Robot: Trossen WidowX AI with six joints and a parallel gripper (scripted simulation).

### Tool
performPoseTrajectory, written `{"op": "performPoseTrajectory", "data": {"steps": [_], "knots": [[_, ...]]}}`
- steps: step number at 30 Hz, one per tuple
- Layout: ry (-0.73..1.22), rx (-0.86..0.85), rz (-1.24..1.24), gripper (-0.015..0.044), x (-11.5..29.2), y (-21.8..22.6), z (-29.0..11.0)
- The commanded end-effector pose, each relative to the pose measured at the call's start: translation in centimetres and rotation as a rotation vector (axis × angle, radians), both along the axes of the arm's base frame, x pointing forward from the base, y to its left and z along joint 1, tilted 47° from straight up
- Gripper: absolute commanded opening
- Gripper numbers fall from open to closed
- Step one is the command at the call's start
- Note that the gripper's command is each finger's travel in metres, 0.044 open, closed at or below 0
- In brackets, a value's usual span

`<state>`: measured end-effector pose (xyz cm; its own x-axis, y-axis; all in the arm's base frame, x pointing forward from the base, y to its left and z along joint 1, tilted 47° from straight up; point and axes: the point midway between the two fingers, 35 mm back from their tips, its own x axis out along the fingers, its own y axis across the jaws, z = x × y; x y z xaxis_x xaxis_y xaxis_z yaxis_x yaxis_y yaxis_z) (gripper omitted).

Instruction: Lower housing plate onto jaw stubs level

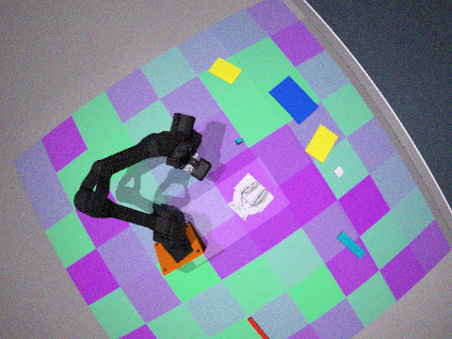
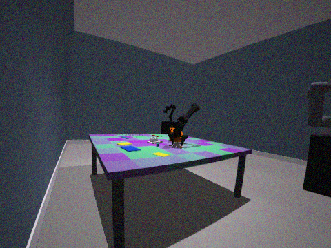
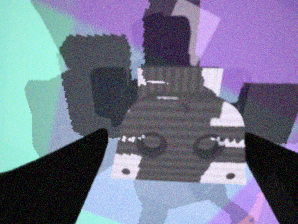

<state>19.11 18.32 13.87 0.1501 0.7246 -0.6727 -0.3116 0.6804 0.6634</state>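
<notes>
The housing plate (image 3: pixel 227 172) is a pale plate, mostly in shadow, with a ribbed block at its far edge and two ring-shaped features. In the top view only a small pale part (image 1: pixel 189 168) shows under the hand. My gripper (image 3: pixel 172 136) (image 1: pixel 190 164) is open, its fingers at either side of the plate with nothing gripped. The white base with the jaws (image 1: pixel 254 195) (image 2: pixel 154 139) stands apart from the hand, to its lower right in the top view. Its jaws, pins and stubs are too small to tell apart.
A small teal cube (image 1: pixel 238 140) lies between the hand and the blue tile (image 1: pixel 294 100) (image 2: pixel 130 148). Yellow tiles (image 1: pixel 225 71) (image 1: pixel 321 143), a white square (image 1: pixel 339 171), a teal bar (image 1: pixel 350 245) and a red bar (image 1: pixel 258 328) lie farther out.
</notes>
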Motion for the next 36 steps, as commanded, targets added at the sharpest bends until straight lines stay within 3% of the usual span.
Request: {"op": "performPoseTrajectory", "data": {"steps": [1, 11, 24, 36], "knots": [[0.001, -0.006, 0.000, 0.0440, -0.02, -0.06, -0.19], [0.001, -0.006, 0.000, 0.0440, -0.02, -0.06, -0.19], [-0.001, 0.000, 0.001, 0.0353, 0.00, 0.00, 0.00], [-0.001, -0.001, 0.001, 0.0351, 0.00, -0.04, 0.03]]}}
